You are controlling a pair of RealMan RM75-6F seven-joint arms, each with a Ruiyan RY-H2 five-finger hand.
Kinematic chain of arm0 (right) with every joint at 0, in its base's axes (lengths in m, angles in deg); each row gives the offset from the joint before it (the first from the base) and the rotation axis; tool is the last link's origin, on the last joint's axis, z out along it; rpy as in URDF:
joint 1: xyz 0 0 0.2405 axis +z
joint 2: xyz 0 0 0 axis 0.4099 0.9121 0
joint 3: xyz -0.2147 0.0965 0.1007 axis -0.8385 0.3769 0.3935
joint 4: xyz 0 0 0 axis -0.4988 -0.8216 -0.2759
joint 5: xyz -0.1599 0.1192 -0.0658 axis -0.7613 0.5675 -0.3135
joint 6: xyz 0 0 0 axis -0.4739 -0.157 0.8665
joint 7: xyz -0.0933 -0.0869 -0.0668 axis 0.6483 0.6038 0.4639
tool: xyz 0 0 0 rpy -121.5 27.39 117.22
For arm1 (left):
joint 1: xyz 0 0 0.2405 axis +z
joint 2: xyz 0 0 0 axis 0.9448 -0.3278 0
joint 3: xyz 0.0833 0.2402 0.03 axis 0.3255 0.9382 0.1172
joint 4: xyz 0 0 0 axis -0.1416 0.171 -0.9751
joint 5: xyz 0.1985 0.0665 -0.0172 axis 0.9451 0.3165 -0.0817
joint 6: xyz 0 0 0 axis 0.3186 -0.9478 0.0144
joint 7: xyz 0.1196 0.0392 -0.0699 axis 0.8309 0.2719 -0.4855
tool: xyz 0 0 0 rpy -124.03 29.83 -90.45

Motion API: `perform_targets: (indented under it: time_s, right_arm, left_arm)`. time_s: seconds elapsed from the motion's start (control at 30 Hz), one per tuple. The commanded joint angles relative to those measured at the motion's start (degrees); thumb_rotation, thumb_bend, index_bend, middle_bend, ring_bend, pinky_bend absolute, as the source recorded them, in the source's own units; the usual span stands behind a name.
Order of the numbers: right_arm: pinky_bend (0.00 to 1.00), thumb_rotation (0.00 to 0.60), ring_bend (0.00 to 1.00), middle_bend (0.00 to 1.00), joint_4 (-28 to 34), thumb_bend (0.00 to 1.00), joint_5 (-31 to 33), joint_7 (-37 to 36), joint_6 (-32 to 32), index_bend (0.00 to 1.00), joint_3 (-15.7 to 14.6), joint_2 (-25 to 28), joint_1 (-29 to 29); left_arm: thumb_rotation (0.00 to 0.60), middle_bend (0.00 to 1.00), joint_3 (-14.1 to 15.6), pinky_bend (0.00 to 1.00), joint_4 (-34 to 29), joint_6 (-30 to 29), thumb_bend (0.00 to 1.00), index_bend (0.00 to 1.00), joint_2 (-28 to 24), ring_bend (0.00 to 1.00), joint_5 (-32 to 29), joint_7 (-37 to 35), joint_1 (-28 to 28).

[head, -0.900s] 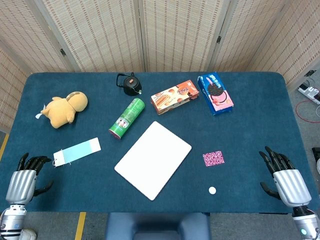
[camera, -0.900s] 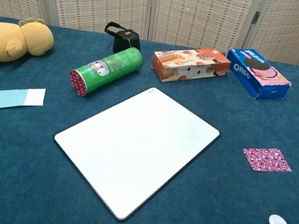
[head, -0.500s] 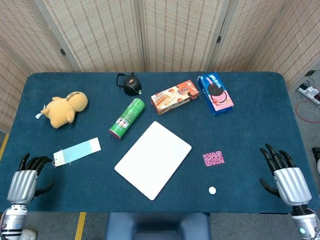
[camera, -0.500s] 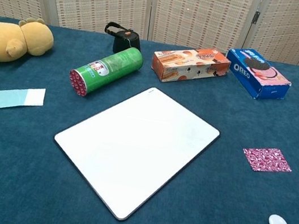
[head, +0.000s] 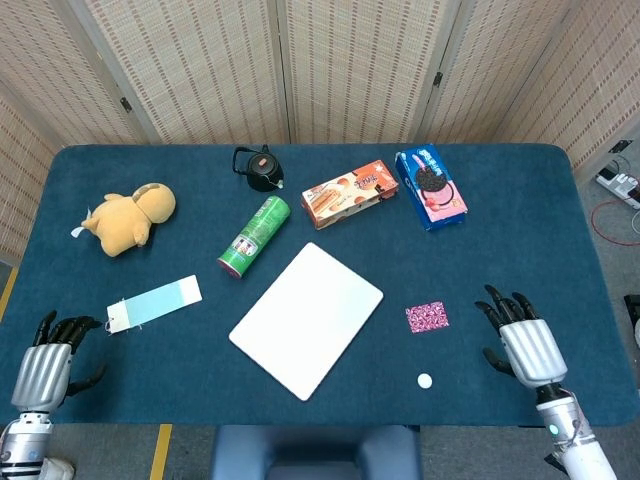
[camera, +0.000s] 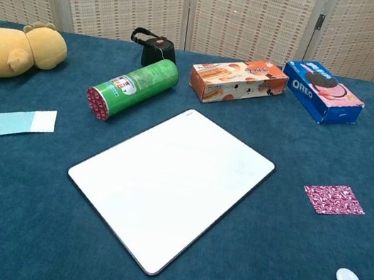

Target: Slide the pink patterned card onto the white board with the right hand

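The pink patterned card (head: pixel 427 317) is a small, flat, roughly square piece with a dense pink and dark red pattern. It lies flat on the blue table (head: pixel 520 230), slightly skewed to the table edge. It is to the right of the white board (head: pixel 306 319) and apart from it, with bare cloth showing between the two. In the chest view, the card (camera: pixel 333 199) shows a thin pale edge along its sides.

The white board is a plain rectangular panel with rounded corners and a dark rim. It lies flat near the table centre, turned at an angle.

The right hand (head: pixel 524 345) is over the table to the right of the card and does not touch it. Its dark fingers (head: pixel 497 313) are spread apart, and it holds nothing. The left hand (head: pixel 44 368) is at the near left edge of the table. Its fingers are spread loosely, and it holds nothing. Neither hand appears in the chest view.

A small white round disc (head: pixel 425 380) lies on the table near the card, on the robot's side of it. A green can (head: pixel 254 236) lies on its side beyond the board's left end.
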State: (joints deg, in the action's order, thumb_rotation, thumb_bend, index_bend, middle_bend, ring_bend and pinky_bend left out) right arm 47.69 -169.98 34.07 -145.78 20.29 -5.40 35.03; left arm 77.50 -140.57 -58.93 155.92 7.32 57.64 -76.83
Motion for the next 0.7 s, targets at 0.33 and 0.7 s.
perform_targets:
  time_s: [0.33,0.7]
  right_arm:
    - [0.0,0.574,0.07,0.03,-6.7,0.31,9.2,5.6,12.1,0.21,2.5,-7.5,7.8]
    - [0.0,0.575,0.04,0.02,-7.6,0.31,17.2,11.3,18.3,0.24,3.7,-9.9,12.3]
  left_arm:
    - [0.6,0.26,0.3,0.05,-0.2,-0.2,0.31,0.3,-0.5,0.21,-0.3,-0.3,0.6]
    - [0.6,0.26,0.3,0.05,0.1,0.4,0.31,0.3,-0.3,0.21,-0.5,-0.3,0.5]
